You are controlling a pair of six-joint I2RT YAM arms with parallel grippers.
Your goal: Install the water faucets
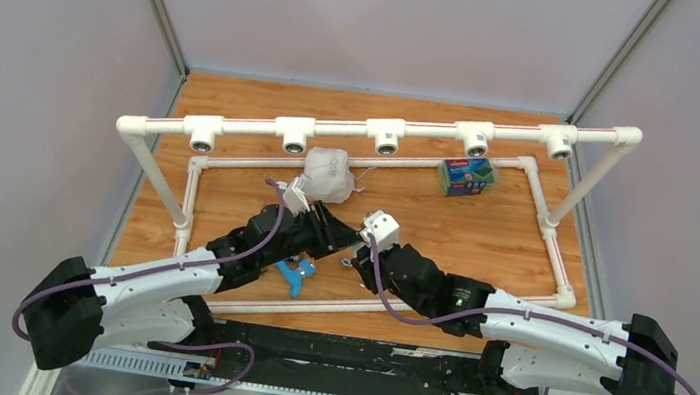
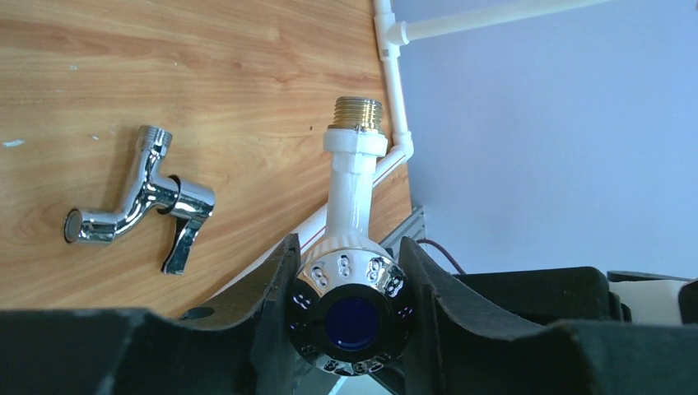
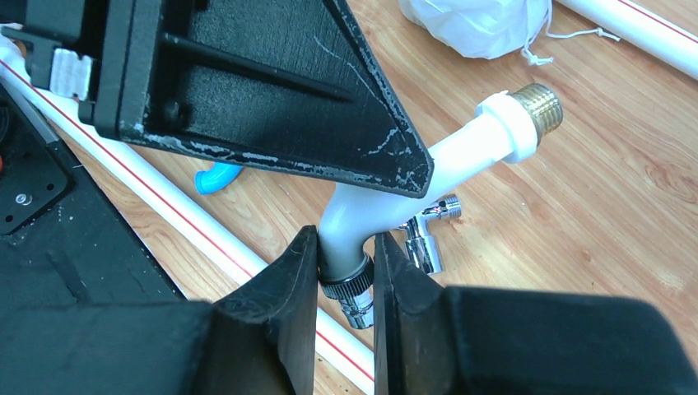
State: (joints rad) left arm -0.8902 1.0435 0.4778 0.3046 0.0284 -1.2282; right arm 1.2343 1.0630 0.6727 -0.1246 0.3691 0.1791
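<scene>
pipe frame (image 1: pixel 334 133): white, across the upper top view.
left gripper (image 2: pixel 347 247): closed on the white faucet (image 2: pixel 350 189) at its knob, bottom centre.
right gripper (image 3: pixel 346 240): clamped on that faucet's spout, bottom centre.
chrome faucet (image 2: pixel 140 206): on the counter (image 2: pixel 165 74), left of the left wrist view.
blue faucet (image 1: pixel 295 274): on the counter, lower centre-left, top view.

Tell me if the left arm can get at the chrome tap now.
Probably not yet: the left hand is shut on the white tap, which the right hand also grips. The chrome tap lies uncovered on the table, so letting go should suffice.
</scene>
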